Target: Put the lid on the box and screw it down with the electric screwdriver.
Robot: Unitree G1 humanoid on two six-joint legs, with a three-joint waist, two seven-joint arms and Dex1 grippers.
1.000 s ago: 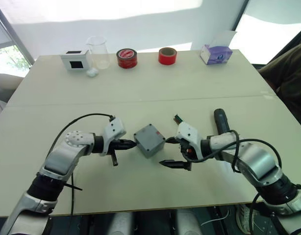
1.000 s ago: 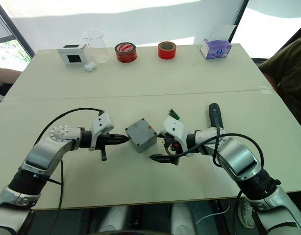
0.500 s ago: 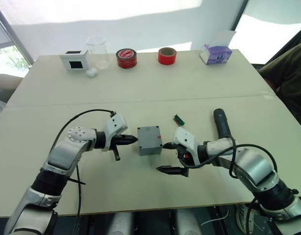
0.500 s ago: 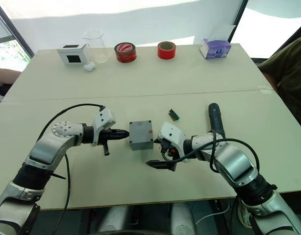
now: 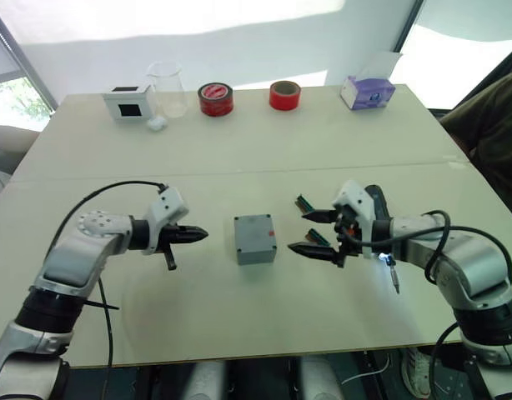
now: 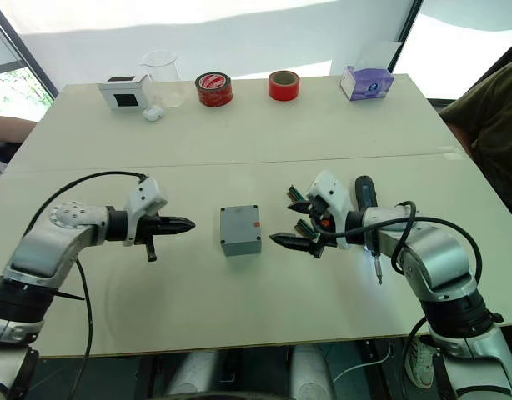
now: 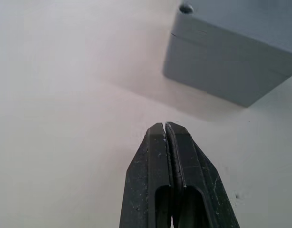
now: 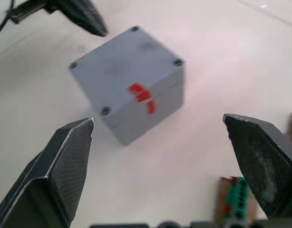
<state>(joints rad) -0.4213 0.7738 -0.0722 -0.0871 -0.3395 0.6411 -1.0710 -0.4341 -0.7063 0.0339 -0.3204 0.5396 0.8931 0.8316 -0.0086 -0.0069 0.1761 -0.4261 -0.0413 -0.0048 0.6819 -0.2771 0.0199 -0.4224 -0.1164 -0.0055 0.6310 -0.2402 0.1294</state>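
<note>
The grey box stands in the middle of the table with the grey lid seated on top of it. A red mark crosses the seam on one side wall. To the left, a short gap away, my left gripper is shut and empty, pointing at the box. On the box's right, my right gripper is open wide and holds nothing; its fingers frame the box from a distance. The black electric screwdriver lies on the table behind my right forearm, its tip light glowing.
Small green connector pieces lie by the right gripper. Along the far edge are a white box with a black face, a clear beaker, two red tape rolls, and a tissue box. A person's dark sleeve is at the right.
Both grippers have drawn back from the box, the left one leftward and the right one rightward. The box, turned square half a second ago, has since stayed put. The screwdriver's lit tip now shows.
</note>
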